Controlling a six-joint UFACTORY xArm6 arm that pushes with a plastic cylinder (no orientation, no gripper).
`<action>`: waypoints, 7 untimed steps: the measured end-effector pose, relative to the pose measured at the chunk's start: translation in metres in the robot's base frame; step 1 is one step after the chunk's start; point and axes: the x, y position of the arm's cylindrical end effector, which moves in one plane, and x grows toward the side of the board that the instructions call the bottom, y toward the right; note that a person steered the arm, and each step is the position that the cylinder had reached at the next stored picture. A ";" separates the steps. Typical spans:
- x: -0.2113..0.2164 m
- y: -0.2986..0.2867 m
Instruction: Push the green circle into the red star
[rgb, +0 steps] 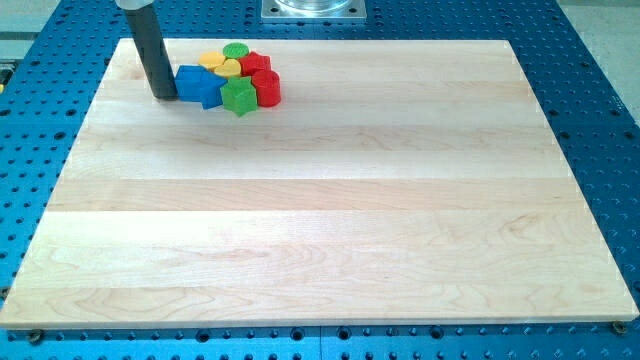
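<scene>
The rod stands upright at the board's upper left; its tip (165, 96) rests just beside the blue blocks (197, 84), gripping nothing. The green circle (236, 50) sits at the cluster's top edge, near the red star (255, 64). It looks light, rigid and free-sliding; push its outer side.

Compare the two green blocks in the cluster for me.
The green circle sits at the cluster's top edge, round and partly hidden behind yellow blocks; the other green block sits at the bottom edge, angular and fully visible. My tip is nearer the angular one. Both are the same green.
</scene>
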 end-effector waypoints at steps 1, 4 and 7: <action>0.016 -0.010; -0.077 0.002; -0.077 0.072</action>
